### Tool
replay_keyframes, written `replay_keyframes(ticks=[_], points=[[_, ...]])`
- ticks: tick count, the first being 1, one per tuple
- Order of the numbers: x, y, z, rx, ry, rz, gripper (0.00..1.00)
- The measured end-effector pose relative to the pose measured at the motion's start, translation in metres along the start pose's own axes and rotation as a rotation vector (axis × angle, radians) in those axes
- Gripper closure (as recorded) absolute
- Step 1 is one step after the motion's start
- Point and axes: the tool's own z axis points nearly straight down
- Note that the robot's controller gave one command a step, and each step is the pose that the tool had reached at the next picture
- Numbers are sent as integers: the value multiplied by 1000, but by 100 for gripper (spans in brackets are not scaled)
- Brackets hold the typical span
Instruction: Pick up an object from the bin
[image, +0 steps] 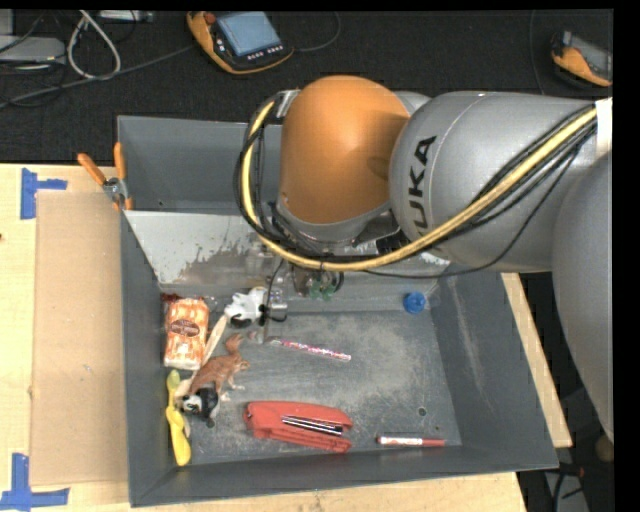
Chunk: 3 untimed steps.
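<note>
Grey metal bin seen from above. The arm's gripper hangs low at middle left of the frame, just beside a small white-and-black object. I cannot tell whether it is apart or closed. A brown toy dinosaur, a pink stick and a red stapler lie nearby. Nothing looks lifted, so the grasp and lift seem still to do.

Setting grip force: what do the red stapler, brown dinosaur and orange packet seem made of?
Stapler: likely a hard plastic shell, glossy red, with a dark metal-looking strip along its top. Dinosaur: probably moulded plastic or rubber, matt brown; I cannot tell which. Packet: seems to be thin printed foil or film, with a slight sheen and creases.
</note>
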Motion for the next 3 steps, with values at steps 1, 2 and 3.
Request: replay_keyframes(ticks=[1,2,3], points=[[-1,-1,-5,-1,-8,4,0],[15,10,74,-2,-10,-13,0],[49,12,150,-2,-10,23,0]])
